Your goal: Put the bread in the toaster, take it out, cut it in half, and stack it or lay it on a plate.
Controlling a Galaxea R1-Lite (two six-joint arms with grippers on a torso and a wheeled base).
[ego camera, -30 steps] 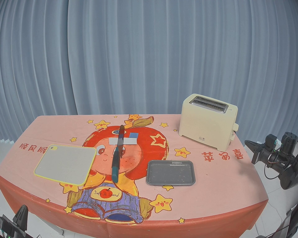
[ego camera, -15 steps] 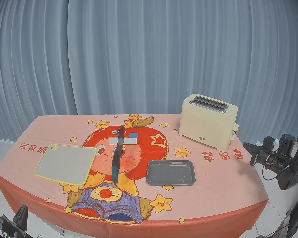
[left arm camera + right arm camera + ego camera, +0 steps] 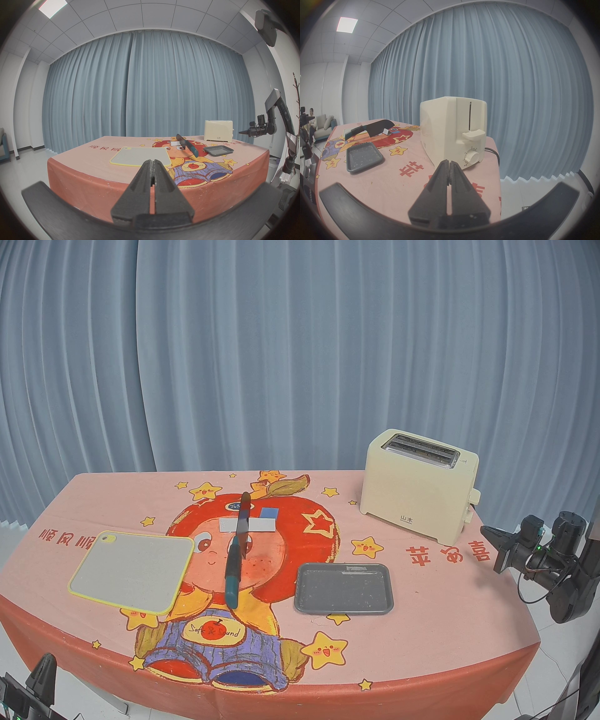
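With both pairs of fingers pressed together, right claw (image 3: pixel 449 165) hangs off the surface (image 3: pixel 437 605) edge at 3 o'clock, facing the lever side of the toaster (image 3: pixel 417 487) at 2 o'clock, left claw (image 3: pixel 153 162) low off 7 o'clock, knife (image 3: pixel 236 549) centre, grey tray (image 3: pixel 344 588) at its 4 o'clock, cutting board (image 3: pixel 132 571) at 9 o'clock.

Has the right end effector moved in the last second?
Yes. The right end effector has shifted toward the robot's left and slightly lower, closing in on the lever side of the toaster, which has not moved.
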